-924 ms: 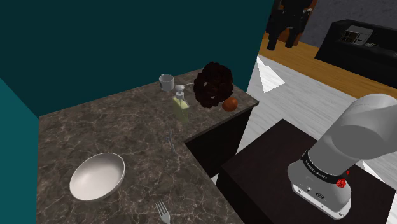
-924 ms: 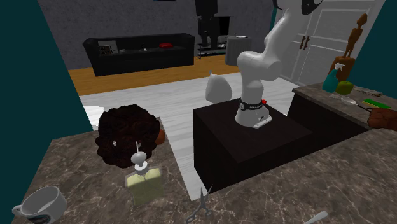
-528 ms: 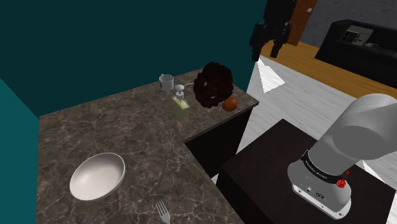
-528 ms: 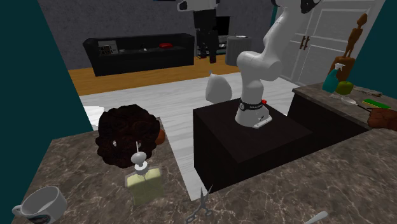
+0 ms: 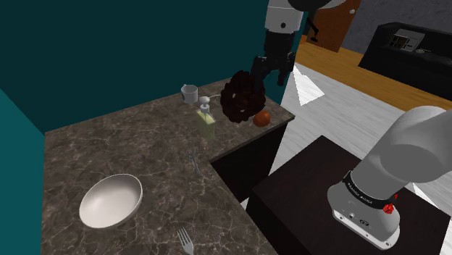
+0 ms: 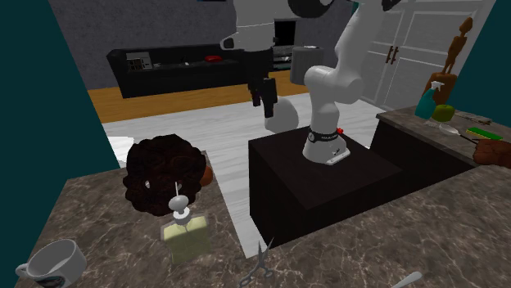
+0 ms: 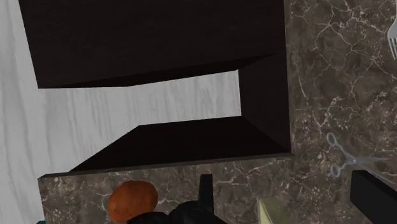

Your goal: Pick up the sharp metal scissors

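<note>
Over the table's (image 5: 87, 152) far corner in the shoulder view, your gripper (image 5: 269, 76) is hanging spread, well apart from the scissors (image 5: 194, 162) lying flat near the edge. Second exterior view: scissors (image 6: 260, 263) are lying near the soap bottle (image 6: 187, 233). Wrist view: scissors (image 7: 340, 156) are sitting off-centre, so be centring over the pivot before descending.

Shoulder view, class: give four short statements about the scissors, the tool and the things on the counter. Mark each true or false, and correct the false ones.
1. The scissors lie flat on the counter, near its edge. True.
2. The tool is shut on the scissors. False: it is open, up in the air, well apart from them.
3. The bowl is white. True.
4. The fork lies inside the bowl. False: it lies on the counter beside the bowl.
</note>
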Tool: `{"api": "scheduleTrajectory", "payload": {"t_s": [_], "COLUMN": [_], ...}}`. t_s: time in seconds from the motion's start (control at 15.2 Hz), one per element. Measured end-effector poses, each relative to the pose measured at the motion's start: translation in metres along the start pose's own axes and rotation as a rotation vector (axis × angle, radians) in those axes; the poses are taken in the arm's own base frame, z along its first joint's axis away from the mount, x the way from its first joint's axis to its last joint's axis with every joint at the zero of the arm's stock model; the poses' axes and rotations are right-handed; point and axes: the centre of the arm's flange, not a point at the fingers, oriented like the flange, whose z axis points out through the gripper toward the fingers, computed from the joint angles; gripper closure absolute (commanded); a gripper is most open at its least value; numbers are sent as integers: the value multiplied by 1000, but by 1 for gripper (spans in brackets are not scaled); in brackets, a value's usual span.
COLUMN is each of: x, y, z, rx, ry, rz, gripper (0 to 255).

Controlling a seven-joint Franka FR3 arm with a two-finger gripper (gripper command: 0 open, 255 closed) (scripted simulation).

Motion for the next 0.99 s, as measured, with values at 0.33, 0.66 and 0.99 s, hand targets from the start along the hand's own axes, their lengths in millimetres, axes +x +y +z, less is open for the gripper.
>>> {"api": "scheduleTrajectory", "payload": {"t_s": [0.33,0.66,0.99], "x": [25,55,82], "y": [-40,-78,-120], "z": [42,93,137], "rx": [-15,-30,-44], "ry": [2,2,4], "rz": [-6,-13,-19], "gripper": [0,0,0]}}
